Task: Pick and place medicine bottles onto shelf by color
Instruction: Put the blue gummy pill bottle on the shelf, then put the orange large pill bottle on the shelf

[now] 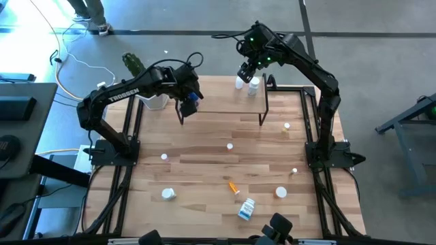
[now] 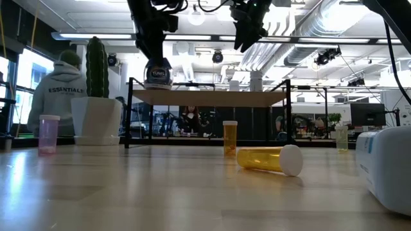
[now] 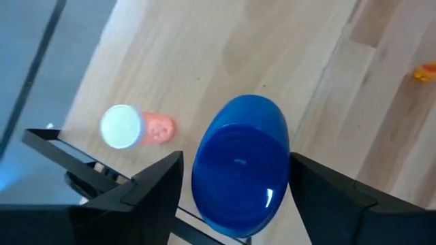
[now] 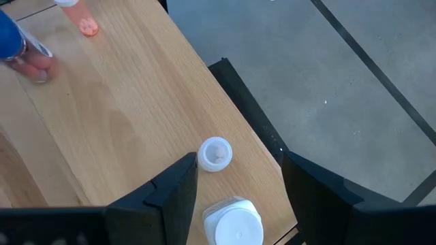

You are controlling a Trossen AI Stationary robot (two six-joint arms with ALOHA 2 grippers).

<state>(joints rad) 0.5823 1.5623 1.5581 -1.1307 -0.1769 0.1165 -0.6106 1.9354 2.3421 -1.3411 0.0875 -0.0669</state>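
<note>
Roughly, per item:
Left gripper [image 3: 235, 187]: over the left end of the shelf [image 1: 218, 102], fingers spread either side of a blue bottle [image 3: 240, 167]; small gaps show on both sides in the wrist view, so it looks let go, not clamped.
Blue bottle: upright on the shelf top near its left end; low view shows it standing on the plank under the left arm, label too small to read.
Pink bottle [image 3: 136, 127]: lying on the shelf w/ white cap, just beside the blue one; clear of the shelf's black frame in the left wrist view.
Right gripper [image 4: 238, 184]: above the shelf's right-back part, fingers apart, nothing between them.
White bottles: two on the shelf below the right gripper, a small vial [image 4: 215, 153] and a white-capped bottle [image 4: 235, 221], the latter cut off by the picture edge.
Table [image 1: 204, 197]: loose bottles scattered, well apart; orange one lying down [image 2: 270, 158], another orange upright [image 2: 230, 137], pinkish one [image 2: 48, 133] at far left in low view.
White box-like bottle [image 2: 388, 167]: cut off at right edge in low view, hard to make out.
Cactus pot [image 2: 96, 119]: beside the shelf's left end.
Person [image 2: 64, 90]: behind the table, back turned, left of the cactus in low view.
</note>
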